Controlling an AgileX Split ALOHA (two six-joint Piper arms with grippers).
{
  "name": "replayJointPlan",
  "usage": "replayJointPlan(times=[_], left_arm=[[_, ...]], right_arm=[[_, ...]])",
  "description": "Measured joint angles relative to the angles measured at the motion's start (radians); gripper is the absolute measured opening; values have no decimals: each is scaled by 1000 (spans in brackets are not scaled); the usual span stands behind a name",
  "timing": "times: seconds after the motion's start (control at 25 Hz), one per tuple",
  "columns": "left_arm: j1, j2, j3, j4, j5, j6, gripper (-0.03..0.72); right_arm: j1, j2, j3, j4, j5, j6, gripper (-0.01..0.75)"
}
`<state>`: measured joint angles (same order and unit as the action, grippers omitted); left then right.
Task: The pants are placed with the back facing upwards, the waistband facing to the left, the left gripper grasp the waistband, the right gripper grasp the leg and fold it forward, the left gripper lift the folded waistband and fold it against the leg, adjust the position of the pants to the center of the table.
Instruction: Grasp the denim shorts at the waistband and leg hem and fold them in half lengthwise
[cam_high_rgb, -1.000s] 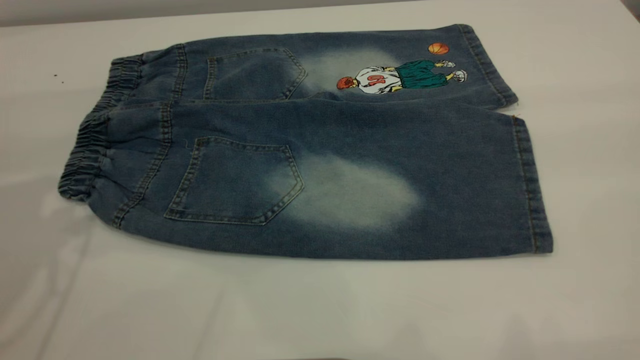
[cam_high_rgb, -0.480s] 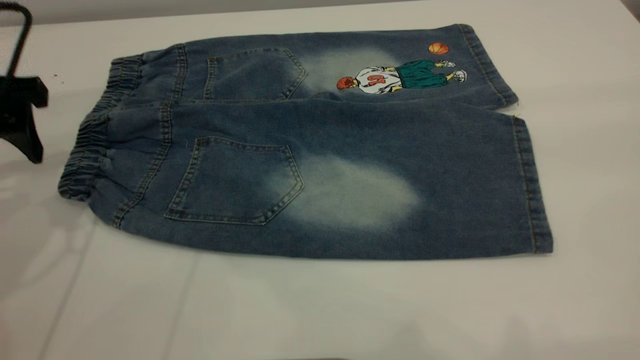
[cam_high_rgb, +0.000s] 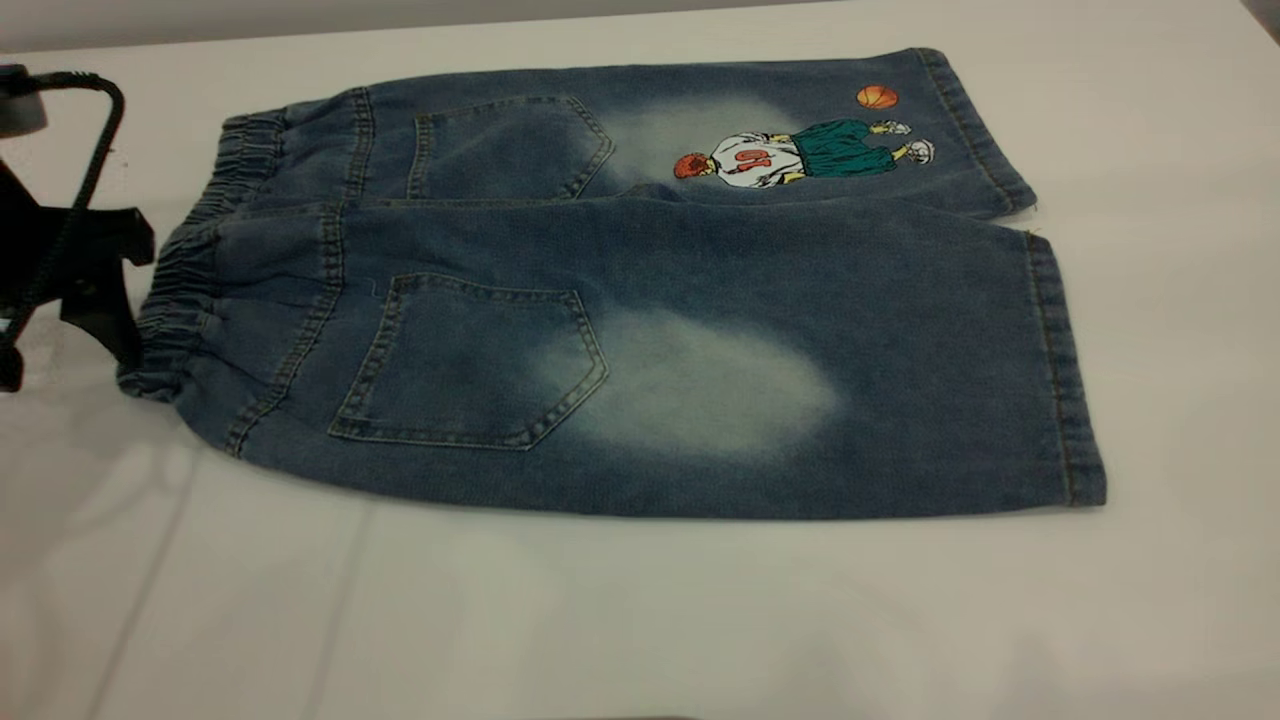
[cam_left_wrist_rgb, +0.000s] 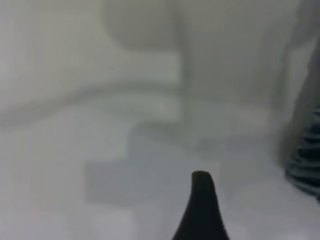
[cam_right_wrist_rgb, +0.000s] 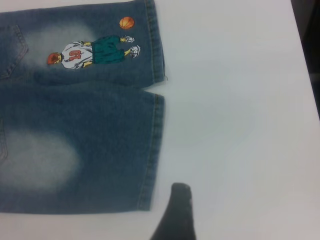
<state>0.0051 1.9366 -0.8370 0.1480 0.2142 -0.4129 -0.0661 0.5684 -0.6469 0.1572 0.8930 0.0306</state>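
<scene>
Opening approach: left gripper (cam_high_rgb: 95, 300) is nearing the waistband (cam_high_rgb: 175, 300) of the flat pants (cam_high_rgb: 650, 330) on the counter (cam_high_rgb: 640, 620), jaws open; next, grip it.

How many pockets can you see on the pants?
2. One pocket is on the nearer half of the pants, close to the waistband. The other pocket is on the farther half, left of the basketball-player print.

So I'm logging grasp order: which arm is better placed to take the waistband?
Left. Its pincer hangs right beside the waistband; the right pincer is over the table by the leg hems.
</scene>
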Motion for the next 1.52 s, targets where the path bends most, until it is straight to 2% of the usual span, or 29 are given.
replayJointPlan(times=[0.64, 1.04, 1.12, 1.2, 1.28, 1.4, 1.52], left_arm=[[-62, 38, -10, -6, -70, -1, 512], [-65, 93, -17, -6, -104, -4, 505], [-66, 96, -17, -7, -113, -4, 480], [-68, 99, -17, -8, -129, -4, 414], [-70, 101, -17, -9, -150, -4, 320], [-70, 103, -17, -9, -188, -6, 126], [-71, 96, -17, -9, -196, -7, 91]], right_arm=[[0, 0, 0, 0, 0, 0, 593], [0, 0, 0, -2, 0, 0, 593], [0, 0, 0, -3, 0, 0, 593], [0, 0, 0, -3, 0, 0, 593], [0, 0, 0, -4, -1, -11, 593], [0, 0, -10, 10, -6, -52, 593], [0, 9, -48, 42, -6, -116, 593]])
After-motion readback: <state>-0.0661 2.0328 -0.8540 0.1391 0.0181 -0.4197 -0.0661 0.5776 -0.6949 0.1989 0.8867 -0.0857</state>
